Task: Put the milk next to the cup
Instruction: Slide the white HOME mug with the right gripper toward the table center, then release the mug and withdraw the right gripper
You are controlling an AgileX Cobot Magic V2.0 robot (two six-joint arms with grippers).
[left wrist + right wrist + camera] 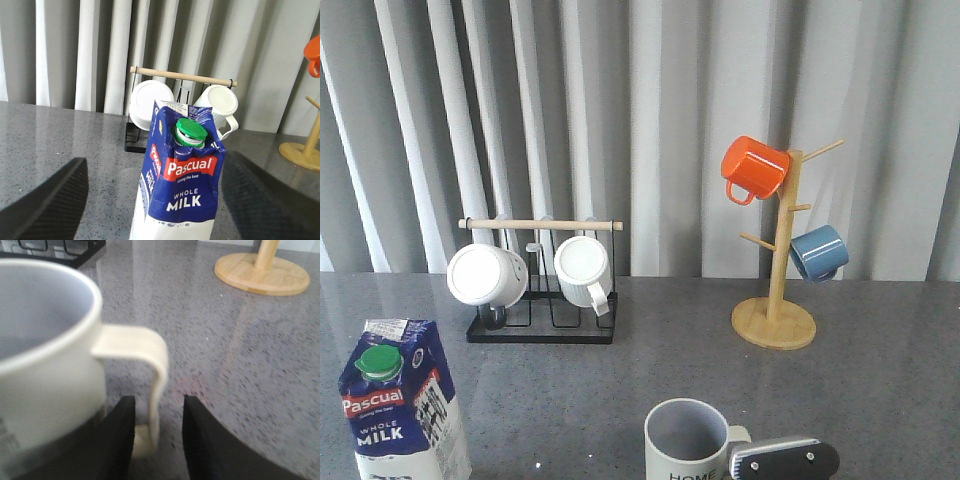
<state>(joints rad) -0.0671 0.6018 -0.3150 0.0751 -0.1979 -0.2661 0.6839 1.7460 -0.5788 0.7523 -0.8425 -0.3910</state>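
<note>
from the front, the milk [402, 400] stands upright at the table's [880, 400] near left, well apart from the cup [688, 442] at the near middle, so the left arm is nearer. at the left wrist, the left gripper [152, 200] has its fingers spread wide either side of the carton. at the right wrist, the right gripper [159, 432] straddles the cup's handle [150, 370], fingers narrowly parted.

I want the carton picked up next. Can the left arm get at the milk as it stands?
Probably yes. In the left wrist view the milk stands upright between the left gripper's spread fingers, with nothing between them and bare table around it.
</note>
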